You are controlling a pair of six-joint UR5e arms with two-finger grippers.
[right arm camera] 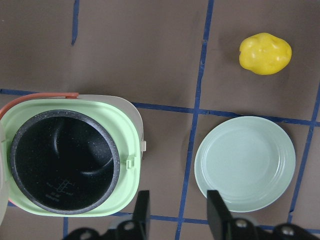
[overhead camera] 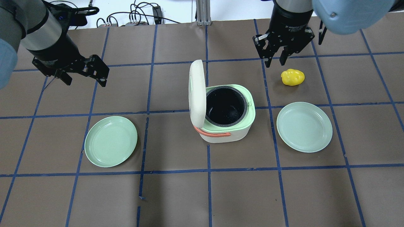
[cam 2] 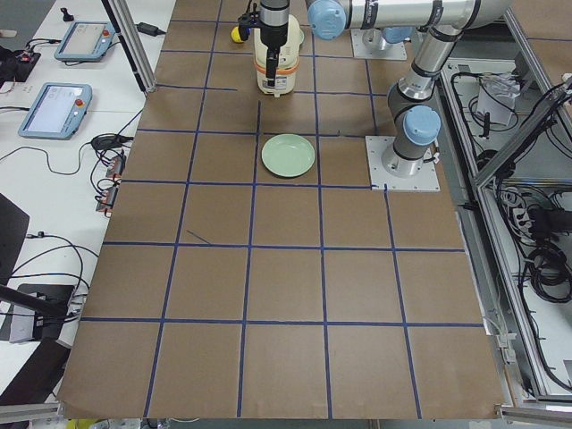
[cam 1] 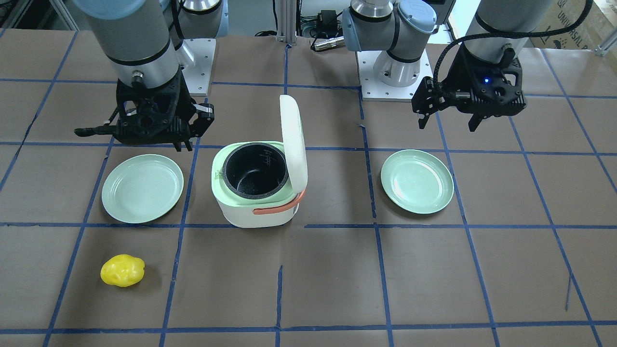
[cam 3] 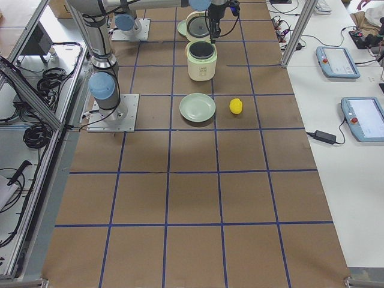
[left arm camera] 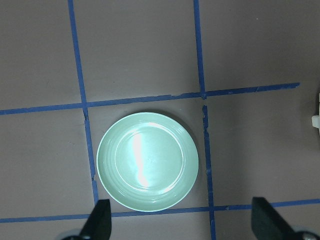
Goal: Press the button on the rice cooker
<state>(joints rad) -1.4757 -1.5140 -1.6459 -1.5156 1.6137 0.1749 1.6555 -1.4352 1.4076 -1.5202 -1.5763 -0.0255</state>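
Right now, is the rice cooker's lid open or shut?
Open: the lid stands upright, baring the empty black pot inside the rice cooker.

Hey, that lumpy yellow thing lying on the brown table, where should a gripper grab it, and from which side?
Probably across the narrower middle of the lumpy yellow rounded object, coming straight down from above. It lies low on the brown paper-covered table, a bit wider than deep, nothing touching it, so fingers can straddle its short axis. The opening right gripper hangs nearest.
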